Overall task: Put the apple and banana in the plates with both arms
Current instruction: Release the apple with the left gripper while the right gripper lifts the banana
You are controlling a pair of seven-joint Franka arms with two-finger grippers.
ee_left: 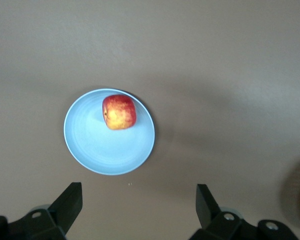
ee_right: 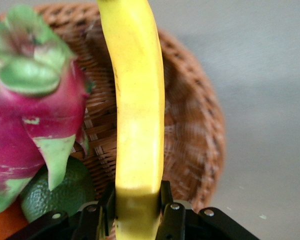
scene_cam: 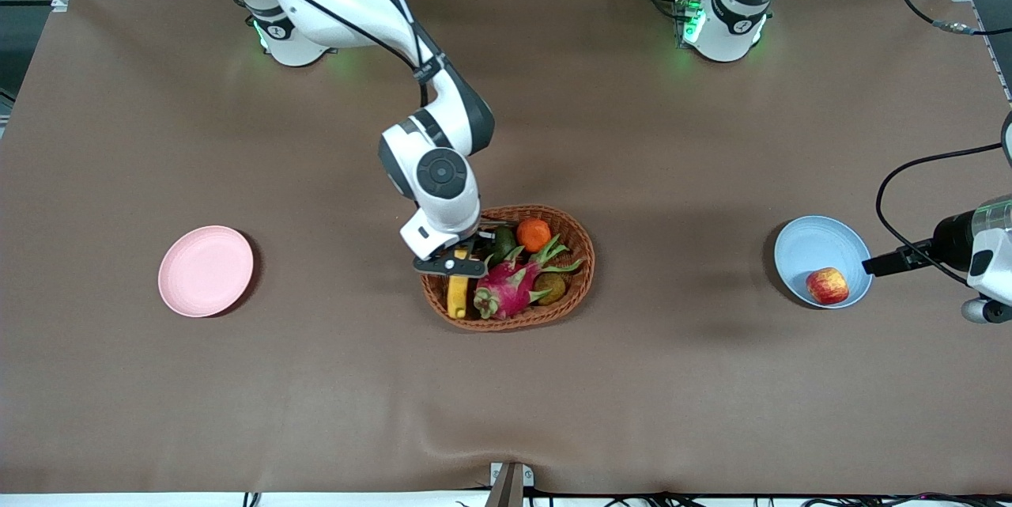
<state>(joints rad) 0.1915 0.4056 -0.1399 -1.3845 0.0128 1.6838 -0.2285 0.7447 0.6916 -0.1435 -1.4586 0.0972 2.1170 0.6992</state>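
Right claw (scene_cam: pixel 457 262): clamped on banana (ee_right: pixel 138 110) in basket (scene_cam: pixel 575 242).
Left claw (ee_left: pixel 139 200): wide, empty, above blue plate (ee_left: pixel 90 150) holding apple (ee_left: pixel 119 112).

**Colours on the brown tabletop**

The tabletop (scene_cam: pixel 316 380) is a flat, dull brown all over. One plate (scene_cam: pixel 205 270) is pale pink and the other plate (scene_cam: pixel 814 250) is light blue. The apple (scene_cam: pixel 827 285) is red with yellowish blush patches. The banana (ee_right: pixel 139 100) is bright yellow with faint darker streaks along its skin. The basket (scene_cam: pixel 581 270) is woven wicker in reddish brown. The dragon fruit (scene_cam: pixel 506 289) is magenta with green-tipped scales. Beside it show a plain orange fruit (scene_cam: pixel 534 235) and a dark green fruit (scene_cam: pixel 504 242). The arms (scene_cam: pixel 348 1) are white with black joint bands. The right hand (scene_cam: pixel 451 264) and left hand (ee_left: pixel 139 200) are black.
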